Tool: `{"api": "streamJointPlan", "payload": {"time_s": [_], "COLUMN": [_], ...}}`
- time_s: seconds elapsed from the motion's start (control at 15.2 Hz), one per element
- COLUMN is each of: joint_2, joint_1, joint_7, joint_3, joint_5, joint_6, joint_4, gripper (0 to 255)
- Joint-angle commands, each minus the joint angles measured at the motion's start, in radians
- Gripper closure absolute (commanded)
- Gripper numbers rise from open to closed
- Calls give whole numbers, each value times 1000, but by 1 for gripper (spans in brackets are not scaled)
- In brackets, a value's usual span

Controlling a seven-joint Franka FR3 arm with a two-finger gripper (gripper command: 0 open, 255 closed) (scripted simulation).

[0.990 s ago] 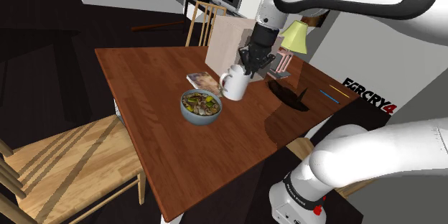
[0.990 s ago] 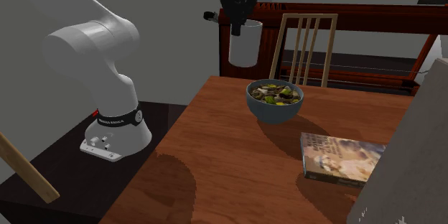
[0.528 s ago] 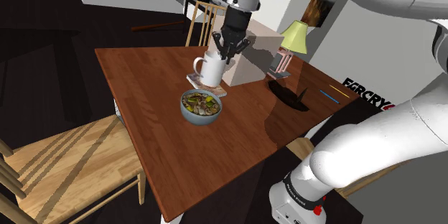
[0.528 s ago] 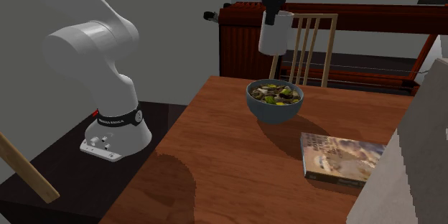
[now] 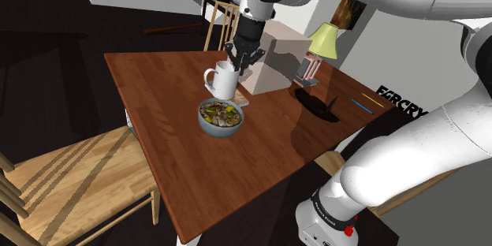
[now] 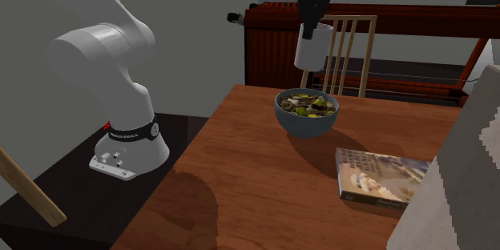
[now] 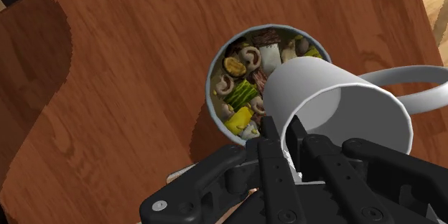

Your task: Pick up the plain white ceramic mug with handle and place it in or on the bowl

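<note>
Aloft, the white mug [image 5: 221, 81] hung with its rim wall clamped between the jaws, one finger inside, one outside, directly above the food-filled bowl [image 5: 211, 128] on the wooden counter [image 5: 158, 95].

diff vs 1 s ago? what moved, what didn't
The hand, shut on the white mug throughout, carried it toward the shoulder view's left, from beside the bowl to roughly above it. Nothing was let go. Bowl, book and lamp stayed put.

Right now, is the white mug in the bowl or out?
Out: the gripper holds the white mug in the air above the food-filled bowl.
</note>
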Motion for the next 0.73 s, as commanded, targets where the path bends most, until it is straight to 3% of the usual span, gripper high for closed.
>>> {"api": "streamJointPlan", "payload": {"time_s": [0.0,0.66], "joint_2": [2,28], "joint_1": [1,3], "joint_7": [-1,-4], "joint_3": [2,9], "joint_5": [1,2], "joint_6": [28,164], "joint_4": [-26,-137], "gripper": [255,255]}}
